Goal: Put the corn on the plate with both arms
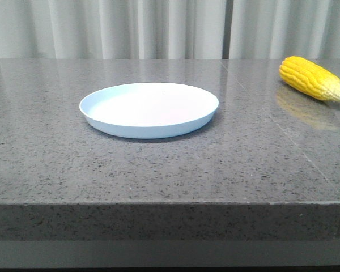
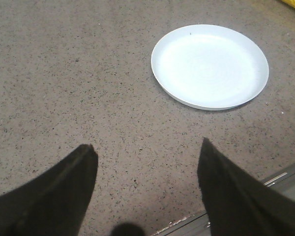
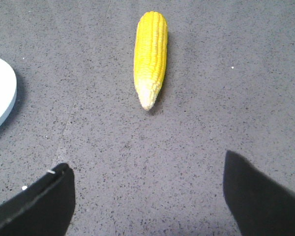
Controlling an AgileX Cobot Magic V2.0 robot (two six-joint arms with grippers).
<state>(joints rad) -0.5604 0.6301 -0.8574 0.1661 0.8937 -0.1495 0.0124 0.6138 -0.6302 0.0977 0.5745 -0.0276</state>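
Observation:
The yellow corn [image 1: 313,77] lies on the grey stone table at the far right, its pale tip pointing right; the right wrist view shows the corn [image 3: 150,56] lengthwise, tip toward the fingers. The pale blue plate [image 1: 149,109] sits empty near the table's middle. My right gripper [image 3: 146,162] is open above bare table, well short of the corn. My left gripper [image 2: 146,146] is open too, over bare table near the front edge, with the plate [image 2: 210,66] ahead of it. Neither gripper appears in the front view.
The table's front edge [image 1: 170,204] runs across the front view, and it also shows beside the left fingers as a table edge [image 2: 280,177]. A pale curtain [image 1: 158,28] hangs behind the table. A sliver of the plate's rim [image 3: 0,98] borders the right wrist view.

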